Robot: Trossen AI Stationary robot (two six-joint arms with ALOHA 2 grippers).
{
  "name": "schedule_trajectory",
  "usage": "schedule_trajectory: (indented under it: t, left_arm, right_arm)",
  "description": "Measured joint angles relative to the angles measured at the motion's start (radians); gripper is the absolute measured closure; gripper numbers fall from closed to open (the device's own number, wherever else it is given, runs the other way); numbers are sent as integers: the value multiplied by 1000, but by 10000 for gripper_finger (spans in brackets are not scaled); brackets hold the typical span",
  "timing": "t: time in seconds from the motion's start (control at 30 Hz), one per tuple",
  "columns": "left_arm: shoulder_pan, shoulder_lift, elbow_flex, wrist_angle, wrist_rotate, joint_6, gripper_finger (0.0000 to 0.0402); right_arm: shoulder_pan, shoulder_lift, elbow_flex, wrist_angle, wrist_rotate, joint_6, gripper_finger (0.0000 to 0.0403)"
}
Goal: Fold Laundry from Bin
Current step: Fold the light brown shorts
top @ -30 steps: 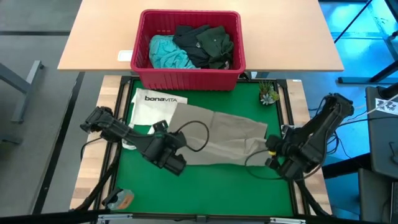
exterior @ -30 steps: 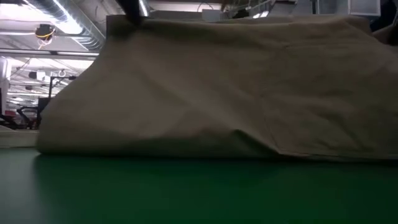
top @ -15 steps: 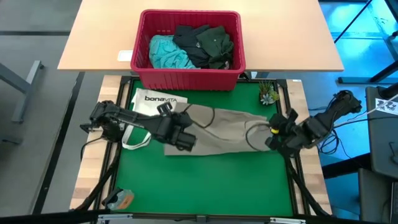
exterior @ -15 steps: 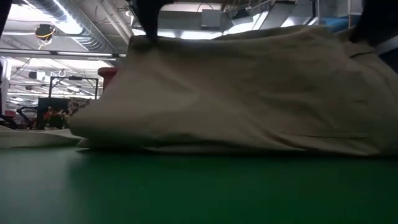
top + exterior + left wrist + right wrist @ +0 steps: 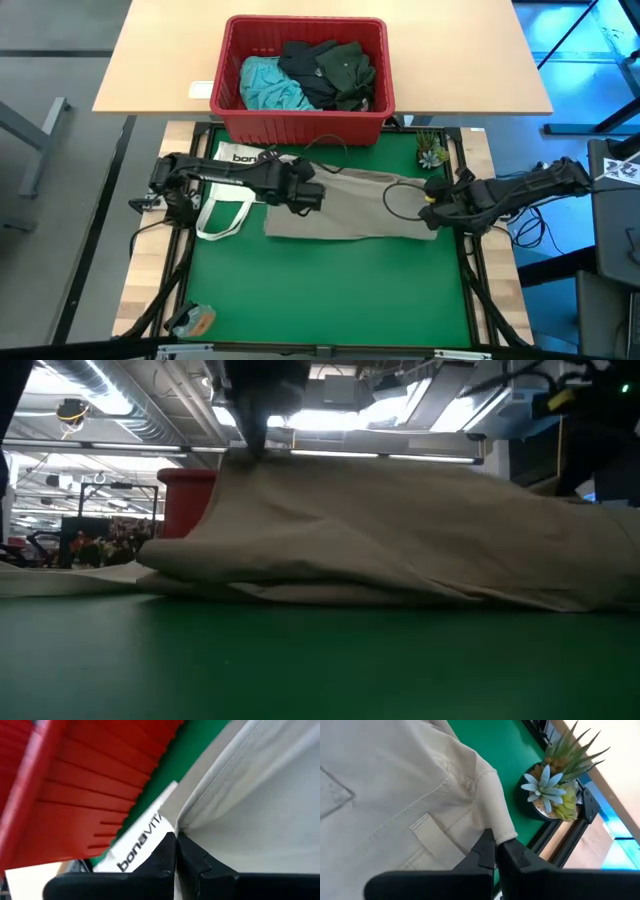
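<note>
On the green mat just before the bin [image 5: 305, 120], the khaki garment [image 5: 350, 210] now lies folded narrower, both grippers, left [image 5: 312, 197] and right [image 5: 428, 213], having carried its pinched edge toward the bin.

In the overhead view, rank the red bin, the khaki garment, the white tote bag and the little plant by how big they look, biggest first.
1. red bin.
2. khaki garment.
3. white tote bag, partly hidden under the left arm.
4. plant, clearly smallest.
</note>
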Motion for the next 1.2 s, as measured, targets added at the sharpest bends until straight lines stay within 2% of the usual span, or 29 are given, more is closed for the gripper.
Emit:
schedule_trajectory:
  t: [0.17, 0.43, 0.8, 0.97, 1.2]
  left_arm:
    - [14, 0, -90, 30, 24, -6, 401]
    - [23, 1, -233, 139, 37, -1, 401]
    - [81, 1, -316, 270, 37, -1, 395]
    - [117, 1, -316, 311, 37, -1, 356]
    - [149, 1, -316, 314, 37, -2, 298]
  right_arm:
    - [-64, 3, -49, 78, 0, -101, 399]
    - [-180, 2, -55, 173, -4, -252, 393]
    - [-333, 10, -55, 189, -18, -279, 370]
    - [-382, 9, -55, 189, -25, -286, 337]
    - [-442, 9, -55, 191, -26, -287, 251]
